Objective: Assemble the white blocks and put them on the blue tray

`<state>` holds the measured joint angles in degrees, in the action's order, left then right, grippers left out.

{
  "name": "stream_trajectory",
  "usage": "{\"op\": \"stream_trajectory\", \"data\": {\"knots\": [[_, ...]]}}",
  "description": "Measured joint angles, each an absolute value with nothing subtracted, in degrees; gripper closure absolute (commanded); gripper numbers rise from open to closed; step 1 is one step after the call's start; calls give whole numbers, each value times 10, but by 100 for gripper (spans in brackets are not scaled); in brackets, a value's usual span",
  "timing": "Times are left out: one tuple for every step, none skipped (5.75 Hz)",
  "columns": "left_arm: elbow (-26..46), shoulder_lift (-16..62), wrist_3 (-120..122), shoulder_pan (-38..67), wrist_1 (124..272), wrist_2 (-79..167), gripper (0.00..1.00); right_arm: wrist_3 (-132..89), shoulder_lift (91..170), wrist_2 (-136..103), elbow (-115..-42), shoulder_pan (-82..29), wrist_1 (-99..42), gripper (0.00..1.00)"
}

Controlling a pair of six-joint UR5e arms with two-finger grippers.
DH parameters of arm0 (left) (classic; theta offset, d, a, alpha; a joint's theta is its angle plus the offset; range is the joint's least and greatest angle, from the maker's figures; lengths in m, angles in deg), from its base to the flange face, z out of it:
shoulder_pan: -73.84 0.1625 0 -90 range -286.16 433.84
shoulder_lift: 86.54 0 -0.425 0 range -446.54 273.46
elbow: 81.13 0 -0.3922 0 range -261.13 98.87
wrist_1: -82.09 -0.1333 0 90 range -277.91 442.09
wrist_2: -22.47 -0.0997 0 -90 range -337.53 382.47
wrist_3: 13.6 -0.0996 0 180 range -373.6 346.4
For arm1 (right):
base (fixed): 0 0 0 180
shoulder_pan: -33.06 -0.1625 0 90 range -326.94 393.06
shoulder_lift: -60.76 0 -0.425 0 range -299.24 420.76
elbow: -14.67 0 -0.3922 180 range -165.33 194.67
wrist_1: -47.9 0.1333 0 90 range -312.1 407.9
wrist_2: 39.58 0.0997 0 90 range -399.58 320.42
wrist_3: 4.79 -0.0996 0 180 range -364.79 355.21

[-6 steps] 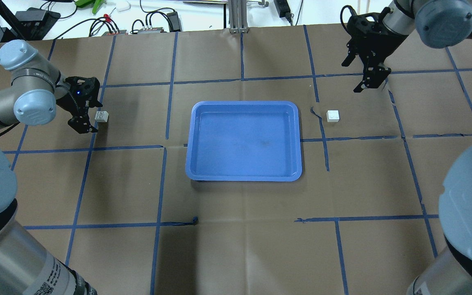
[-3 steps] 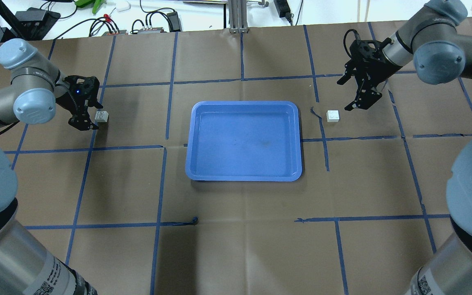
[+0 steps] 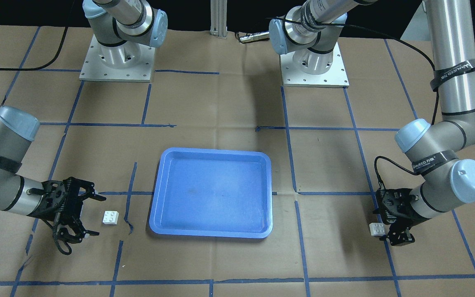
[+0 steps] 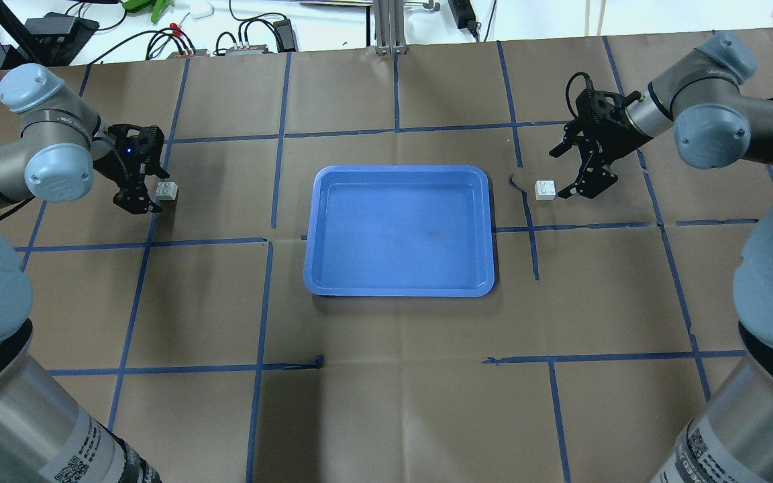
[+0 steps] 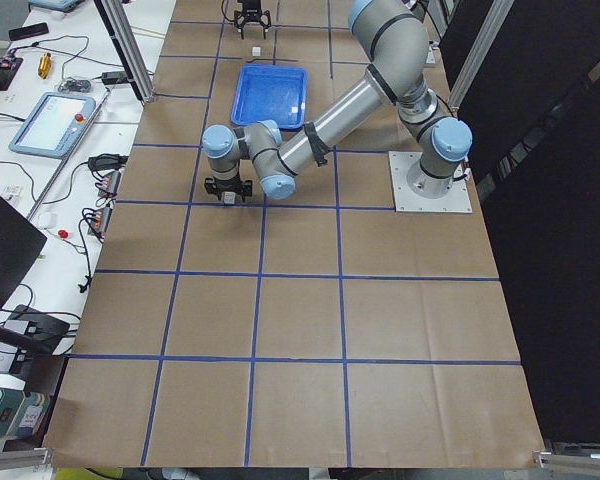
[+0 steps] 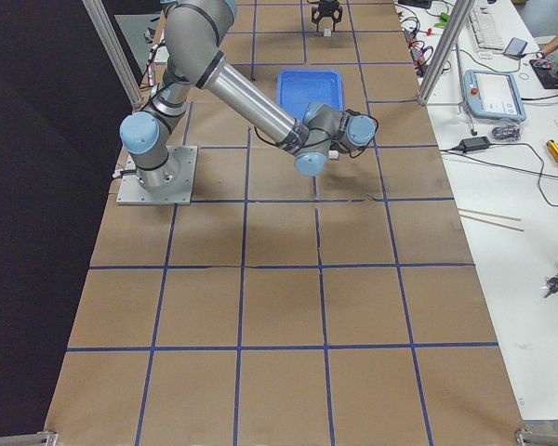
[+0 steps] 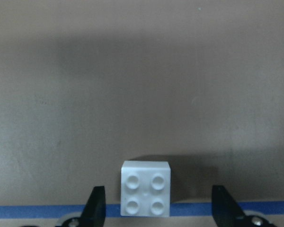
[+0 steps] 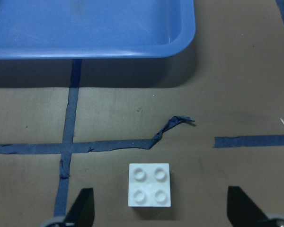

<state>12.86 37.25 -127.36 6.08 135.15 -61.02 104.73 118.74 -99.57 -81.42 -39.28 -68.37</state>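
blue tray (image 8: pixel 85 28) cut by top edge in right wrist view, right gripper (image 8: pixel 162 215) cropped at bottom edge, white block (image 5: pixel 255 50) nearer than tray and clear in detail

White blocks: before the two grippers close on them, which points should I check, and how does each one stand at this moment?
1. Left gripper open: ok.
2. Left block between its fingers: ok, but nearer one finger.
3. Right gripper open: ok.
4. Right block well between its fingers: not ok, it lies only at the fingertips.
5. Both grippers low enough to grip: cannot tell.
6. Blue tray free for placing: ok.
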Motion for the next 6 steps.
{"op": "stream_trajectory", "data": {"knots": [[128, 373, -1274, 61, 1350, -608, 85, 1050, 1182, -995, -834, -392, -707, 0], [127, 373, -1274, 61, 1349, -608, 88, 1054, 1181, -996, -849, -392, -719, 0], [125, 368, -1272, 61, 1351, -609, 93, 1059, 1181, -998, -856, -392, -728, 1], [123, 356, -1265, 60, 1357, -609, 98, 1060, 1181, -999, -857, -392, -735, 11], [123, 345, -1251, 53, 1365, -603, 100, 1059, 1182, -998, -856, -392, -737, 29], [123, 332, -1233, 29, 1379, -584, 100, 1060, 1183, -997, -855, -392, -737, 40]]}}
